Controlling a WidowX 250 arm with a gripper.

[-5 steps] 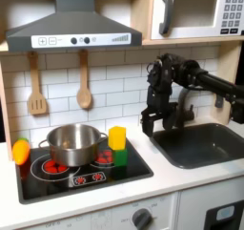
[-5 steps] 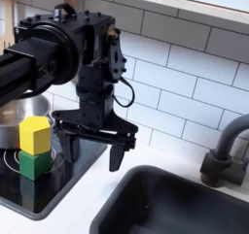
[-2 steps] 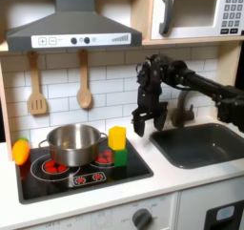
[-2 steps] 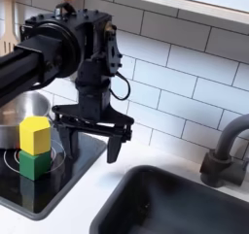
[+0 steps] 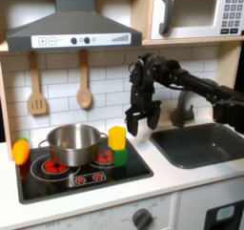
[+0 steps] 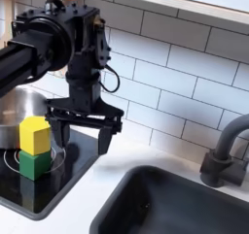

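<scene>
pot [image 5: 72, 143] on stove [image 5: 81, 177] | sink [image 5: 205, 143] right in first exterior view | spatula [image 5: 36, 86], spoon [image 5: 84, 81] on wall

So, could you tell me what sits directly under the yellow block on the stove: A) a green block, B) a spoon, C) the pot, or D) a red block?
A: the yellow block rests on a green block, beside the pot.

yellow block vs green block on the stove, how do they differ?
Colour: the yellow block is bright yellow, the green block dark green. Position: the yellow block sits on top; the green block is underneath, resting on the stovetop. The yellow block is closer to the open gripper, which hangs to the second exterior view's right of the stack. Both stand upright beside the pot and look similar in size.
</scene>
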